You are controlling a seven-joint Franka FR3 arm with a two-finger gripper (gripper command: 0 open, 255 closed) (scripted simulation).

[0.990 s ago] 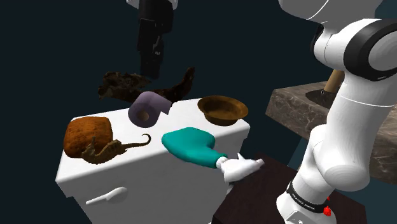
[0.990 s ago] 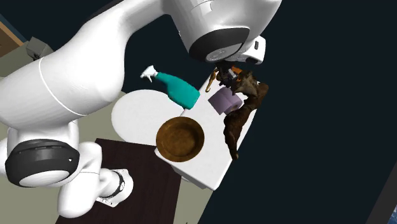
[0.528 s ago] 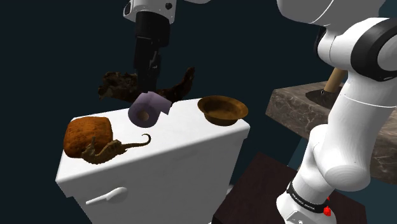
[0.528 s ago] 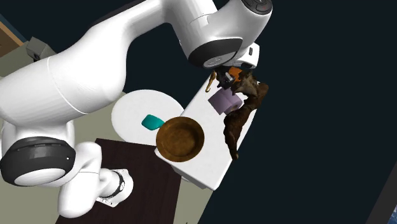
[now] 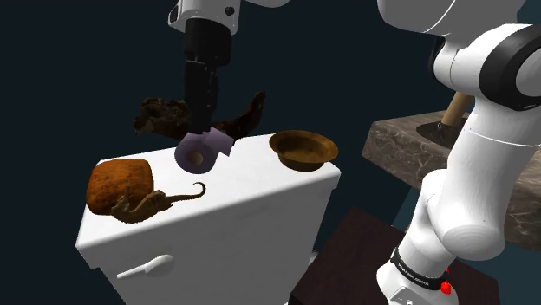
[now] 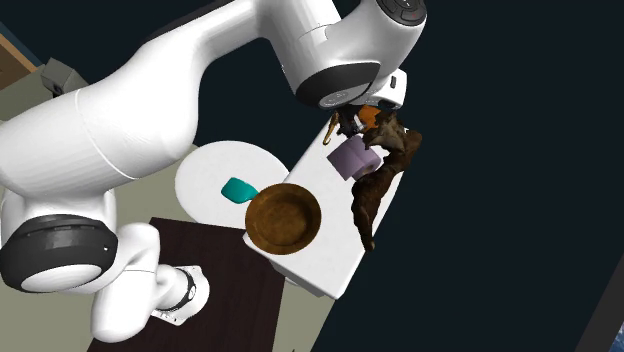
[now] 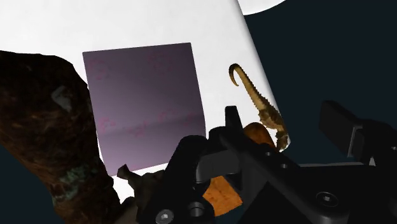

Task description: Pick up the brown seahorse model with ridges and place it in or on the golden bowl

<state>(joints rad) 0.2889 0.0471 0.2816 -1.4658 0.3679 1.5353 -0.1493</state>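
The brown ridged seahorse (image 5: 156,203) lies flat on the white toilet tank (image 5: 251,208), curled tail toward the golden bowl (image 5: 303,147) at the tank's other end. My gripper (image 5: 201,121) hangs upright just above a purple roll (image 5: 204,149), between seahorse and bowl and toward the tank's back edge. In the wrist view the fingers stand apart around nothing, with the seahorse (image 7: 259,102) on the tank lid beyond them and the purple roll (image 7: 146,102) beside it. In the second exterior view the bowl (image 6: 284,218) is nearest and the seahorse (image 6: 333,130) sits at the far end.
An orange-brown rock (image 5: 120,184) touches the seahorse's head end. A dark, gnarled brown piece (image 5: 234,121) runs along the tank's back edge. A teal bottle (image 6: 237,189) lies on the toilet lid (image 6: 210,165). A stone counter (image 5: 394,143) stands at the shoulder view's right.
The teal spray bottle has dropped off the tank's front and lies on the toilet lid. My gripper has come down toward the purple roll.
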